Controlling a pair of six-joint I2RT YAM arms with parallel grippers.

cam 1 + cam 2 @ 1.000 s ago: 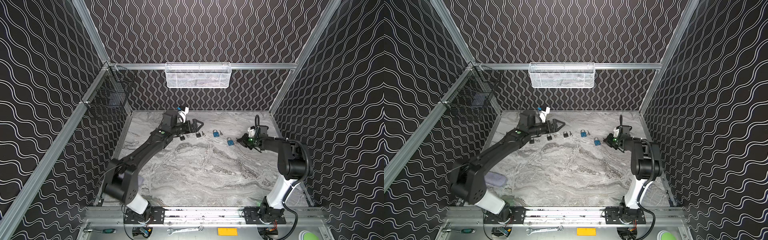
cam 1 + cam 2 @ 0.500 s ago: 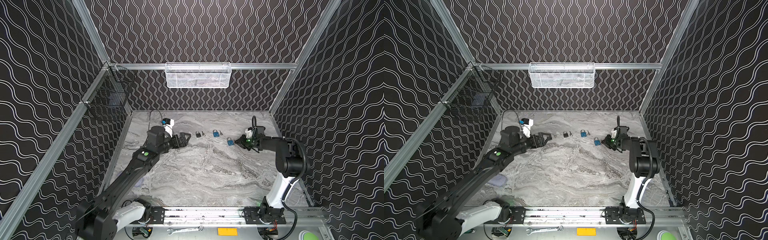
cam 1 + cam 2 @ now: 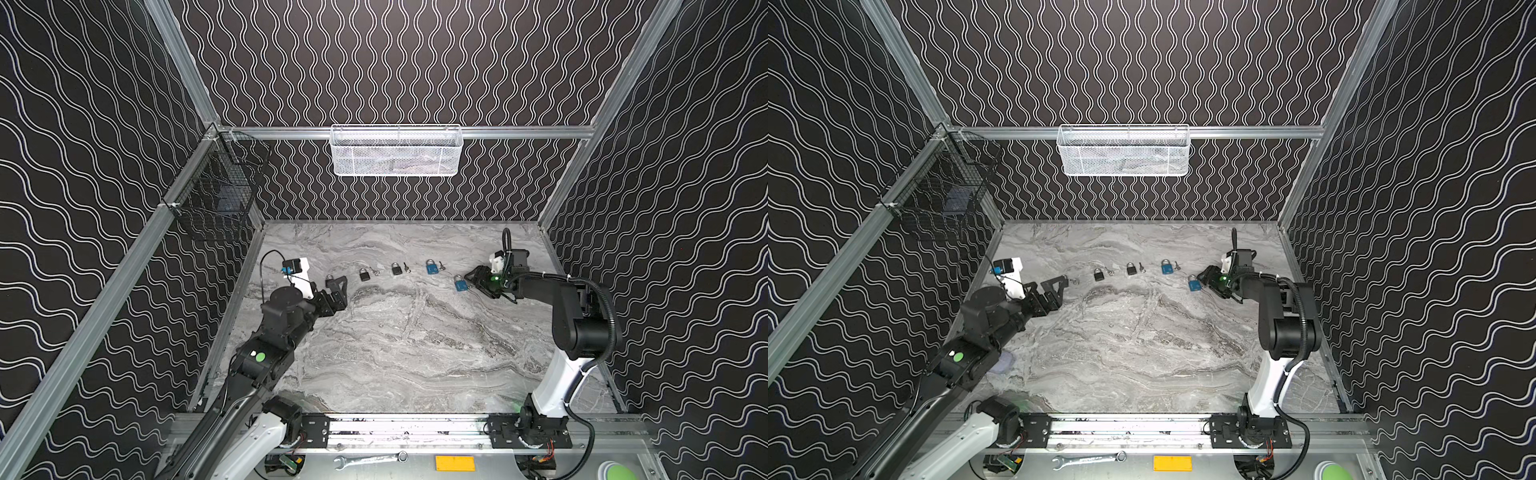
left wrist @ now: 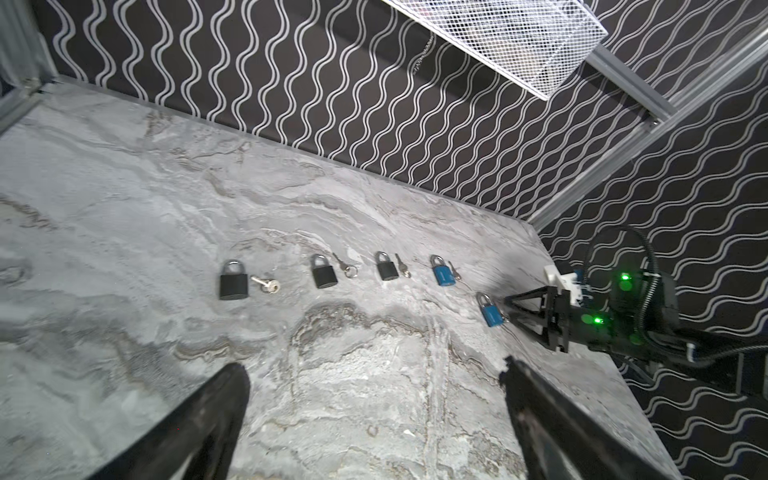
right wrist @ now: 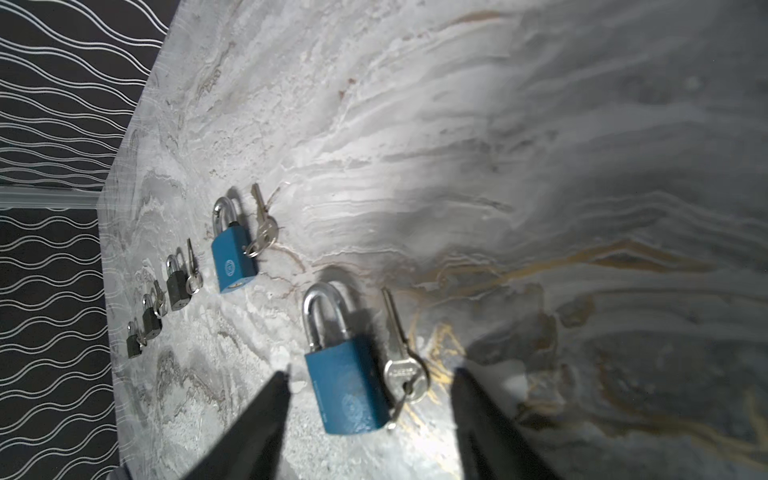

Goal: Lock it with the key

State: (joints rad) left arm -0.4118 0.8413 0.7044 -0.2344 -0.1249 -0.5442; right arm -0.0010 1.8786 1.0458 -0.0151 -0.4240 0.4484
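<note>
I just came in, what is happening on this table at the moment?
Five padlocks lie in a row on a marble table, each with a key beside it. The right gripper stands open around the blue padlock nearest to it and its key, gripping neither. The left gripper is open too and empty, hovering short of the black padlocks. No key sits in a lock yet.
</note>
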